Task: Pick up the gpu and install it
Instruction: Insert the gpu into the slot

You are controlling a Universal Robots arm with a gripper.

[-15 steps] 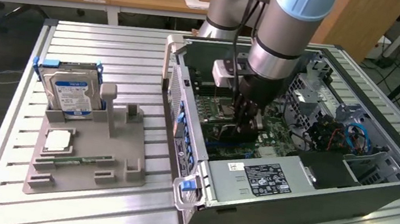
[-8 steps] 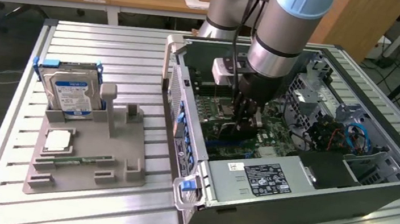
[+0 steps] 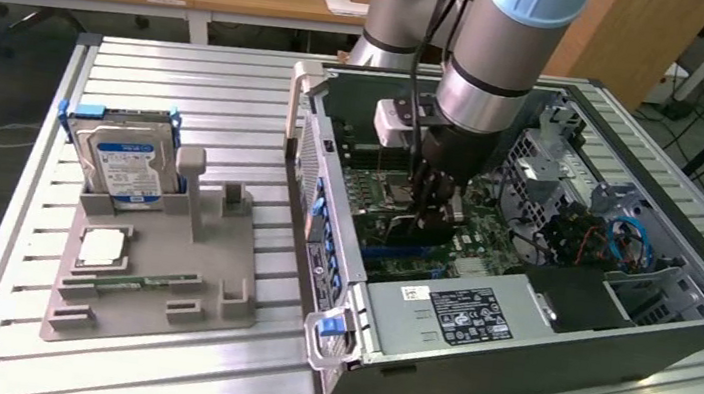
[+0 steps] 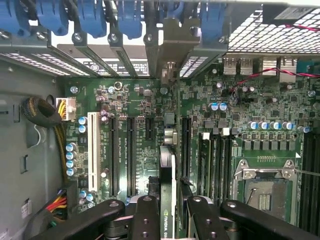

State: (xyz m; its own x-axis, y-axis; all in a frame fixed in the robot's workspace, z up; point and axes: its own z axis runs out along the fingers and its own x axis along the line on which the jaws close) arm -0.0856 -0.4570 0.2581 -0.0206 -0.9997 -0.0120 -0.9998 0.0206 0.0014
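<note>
- The gripper (image 4: 167,212) is part-closed, its fingers (image 4: 145,215) opening around the gpu (image 4: 166,170), one on each side
- The gpu sits inside the open computer case (image 3: 656,345), just over the motherboard (image 4: 250,115), its long axis running from the gripper toward the rear slot brackets (image 4: 100,50); seated or not, I cannot tell
- In the exterior view, at 9 o'clock from the case, the grey parts holder (image 3: 155,264) carries 1 hard drive (image 3: 125,164) upright, plus 1 CPU (image 3: 101,247) and 1 memory stick (image 3: 133,283) lying flat
</note>
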